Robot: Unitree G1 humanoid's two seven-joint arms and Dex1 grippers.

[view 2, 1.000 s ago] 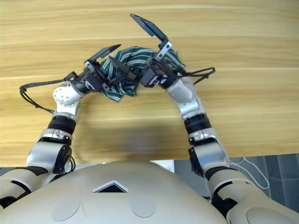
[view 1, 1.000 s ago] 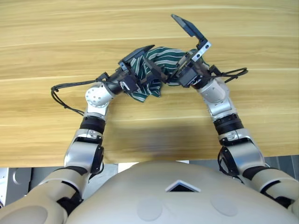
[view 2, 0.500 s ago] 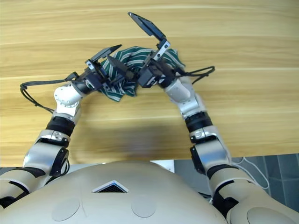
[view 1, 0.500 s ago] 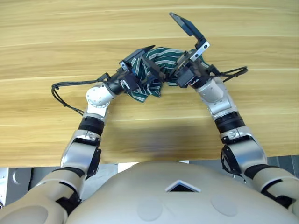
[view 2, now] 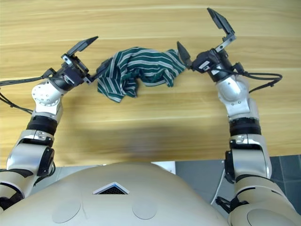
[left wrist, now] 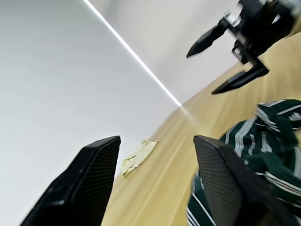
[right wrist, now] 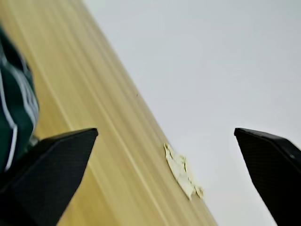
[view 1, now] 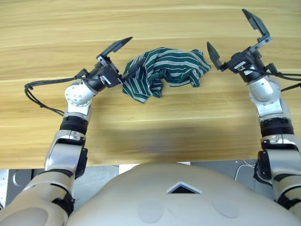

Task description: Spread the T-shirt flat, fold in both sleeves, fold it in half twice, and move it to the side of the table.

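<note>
Tools let go
The left tool (view 1: 127, 56) and right tool (view 1: 226, 27) moved apart, both open; the green striped cloth T-shirt (view 1: 164, 70) still needs spreading.

This looks like a bare test room or robotics lab rather than a home. A long pale wooden table (view 1: 150, 19) stands against a plain white wall (left wrist: 56, 70) with nothing hung on it but a torn yellowish scrap (right wrist: 182, 176) stuck just above the table's far edge. Below the near edge are a dark grey tiled floor (view 2: 287, 162) and a loose white cable (view 1: 243, 165).
</note>
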